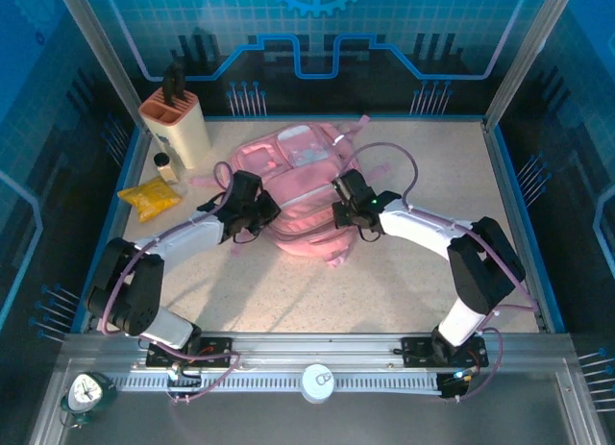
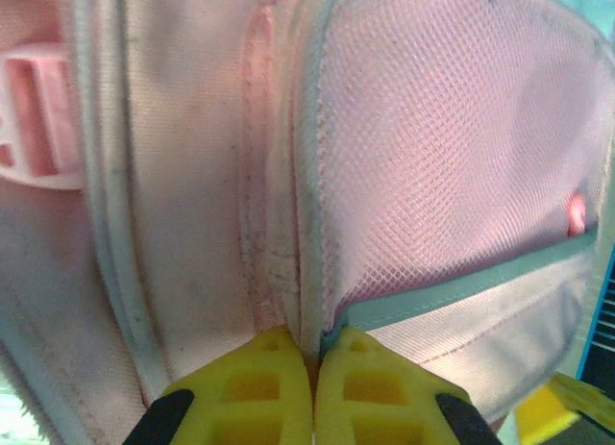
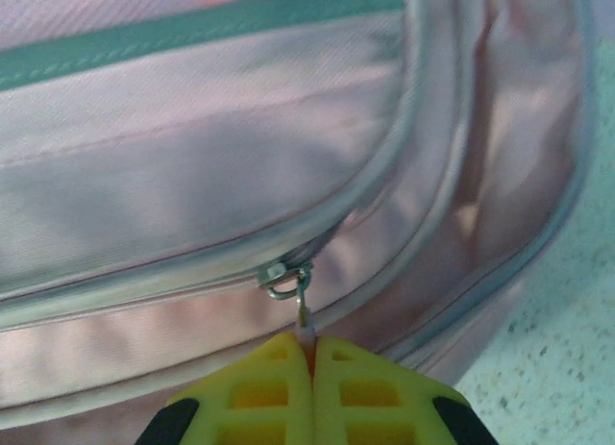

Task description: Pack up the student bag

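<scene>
Closest to the right wrist lens, the yellow fingertips point(image 3: 365, 387) of the right jaws are pressed together on the small metal zip pull point(image 3: 304, 315). It hangs from a slider point(image 3: 282, 277) just ahead of them, on the curved zip line of the student bag point(image 1: 298, 210). The left jaws are likewise closed tight, their fingertips point(image 2: 255, 397) pinching a pale piped seam point(image 2: 309, 224) of the bag. A pink mesh pocket point(image 2: 452, 137) with a greenish hem runs to the right of that seam, and a pink plastic buckle point(image 2: 34, 118) sits far off to its left.

From above, the bag lies flat in the middle of the speckled tabletop point(image 1: 413, 291), between the two sets of jaws, each gripping one side of it (left on the left edge, right on the right). Beyond the left jaws, apart from the bag, a peach knife block point(image 1: 178, 128) with dark handles stands upright. A small dark-capped bottle point(image 1: 165, 166) is just beside it, and a yellow packet point(image 1: 149, 197) lies nearest the left arm.
</scene>
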Motion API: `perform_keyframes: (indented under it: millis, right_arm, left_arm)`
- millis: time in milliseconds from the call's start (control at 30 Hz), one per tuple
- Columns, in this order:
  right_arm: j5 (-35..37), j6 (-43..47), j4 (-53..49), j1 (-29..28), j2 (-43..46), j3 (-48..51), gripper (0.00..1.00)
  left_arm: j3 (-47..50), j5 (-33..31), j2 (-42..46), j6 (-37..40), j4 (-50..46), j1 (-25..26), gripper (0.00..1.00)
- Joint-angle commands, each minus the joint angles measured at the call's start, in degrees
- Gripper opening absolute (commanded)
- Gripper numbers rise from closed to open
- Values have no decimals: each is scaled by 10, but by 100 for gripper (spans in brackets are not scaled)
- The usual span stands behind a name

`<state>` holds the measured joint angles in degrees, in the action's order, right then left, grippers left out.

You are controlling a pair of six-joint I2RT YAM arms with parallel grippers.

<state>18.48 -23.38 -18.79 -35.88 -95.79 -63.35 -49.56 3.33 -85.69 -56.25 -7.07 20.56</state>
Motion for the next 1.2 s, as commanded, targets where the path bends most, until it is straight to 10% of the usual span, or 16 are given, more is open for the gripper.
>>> perform_keyframes:
  millis: [0,400,567,900,1167]
  right_arm:
    - [34,38,-28,5,-3,-5,0]
    - [-31,-30,-3,-170,15,41,0]
    - [-14,-47,-8,-170,5,30,0]
    - [-10,-55,3,-170,-2,33,0]
    - [8,-54,7,-171,4,36,0]
  left_arm:
    - [-35,-29,19,88,-82,-66,0]
    - [-148,40,-61,171,-104,-155,0]
    - [-79,82,-9,106,-53,-155,44]
    - [131,-34,116,-173,92,39,58]
    - [49,-65,6,-179,96,86,46]
